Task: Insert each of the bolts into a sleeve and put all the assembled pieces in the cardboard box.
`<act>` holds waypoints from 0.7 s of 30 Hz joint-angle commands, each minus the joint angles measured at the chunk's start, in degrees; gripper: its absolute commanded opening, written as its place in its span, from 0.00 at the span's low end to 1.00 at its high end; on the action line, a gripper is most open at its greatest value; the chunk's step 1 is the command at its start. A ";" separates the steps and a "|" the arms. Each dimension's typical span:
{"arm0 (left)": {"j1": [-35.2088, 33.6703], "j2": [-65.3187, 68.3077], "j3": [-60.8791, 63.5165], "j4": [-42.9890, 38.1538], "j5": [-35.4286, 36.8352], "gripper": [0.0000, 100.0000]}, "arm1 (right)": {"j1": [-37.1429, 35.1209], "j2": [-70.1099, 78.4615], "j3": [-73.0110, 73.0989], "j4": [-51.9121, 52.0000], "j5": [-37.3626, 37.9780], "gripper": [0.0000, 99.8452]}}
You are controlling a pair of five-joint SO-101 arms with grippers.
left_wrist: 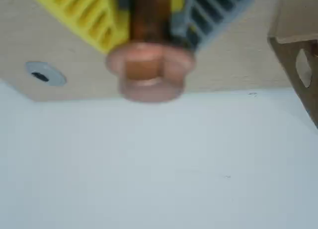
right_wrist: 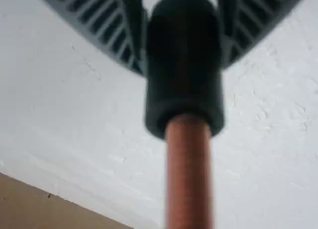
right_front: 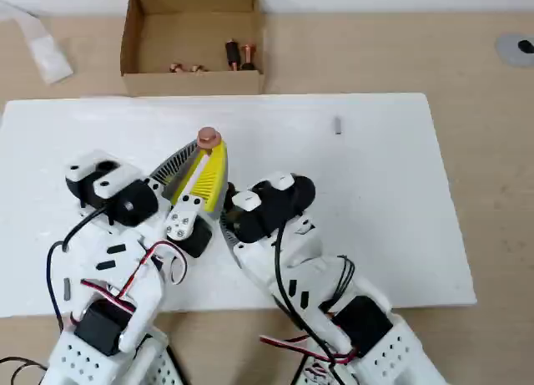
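copper bolt (right_front: 207,137) sits clamped between the yellow and grey fingers of the left gripper (right_front: 203,154). its flanged head points to 12 o'clock, toward the cardboard box (right_front: 132,43) standing just beyond the white board (right_front: 375,193). the right gripper (right_wrist: 184,40) is closed around a black sleeve (right_wrist: 184,70), and a copper shaft (right_wrist: 189,174) comes out of it. two assembled pieces (right_front: 239,56) lie inside the box, near its 5 o'clock corner.
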 commanded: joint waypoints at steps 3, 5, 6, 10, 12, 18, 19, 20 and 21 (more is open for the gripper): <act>0.53 0.31 1.49 -0.97 -0.53 0.00 | -0.84 -0.92 -4.44 -1.85 -0.26 0.01; 0.79 0.31 2.20 -0.79 -0.44 0.00 | -0.84 -0.92 -4.44 -1.85 -0.18 0.01; 1.32 0.31 2.64 -0.62 -0.53 0.00 | -0.84 -0.92 -4.44 -1.85 -0.18 0.01; 2.29 0.31 4.13 -0.62 -0.44 0.00 | -0.84 -0.92 -4.44 -1.85 -0.18 0.01; 1.85 0.31 4.22 -0.97 -0.44 0.00 | -0.84 -1.10 -4.44 -1.85 -0.18 0.01; 1.85 0.31 4.57 -0.44 -0.44 0.00 | -0.84 -1.10 -4.44 -1.85 -0.35 0.01; 1.85 0.31 4.57 0.00 -0.62 0.00 | -0.84 -1.10 -4.44 -1.85 -0.35 0.01; 2.02 0.31 4.22 1.14 -0.62 0.00 | -0.84 -1.10 -4.44 -1.85 -0.35 0.01; 2.29 0.31 3.96 2.64 -0.62 0.01 | -0.75 -1.10 -4.44 -1.85 -0.35 0.01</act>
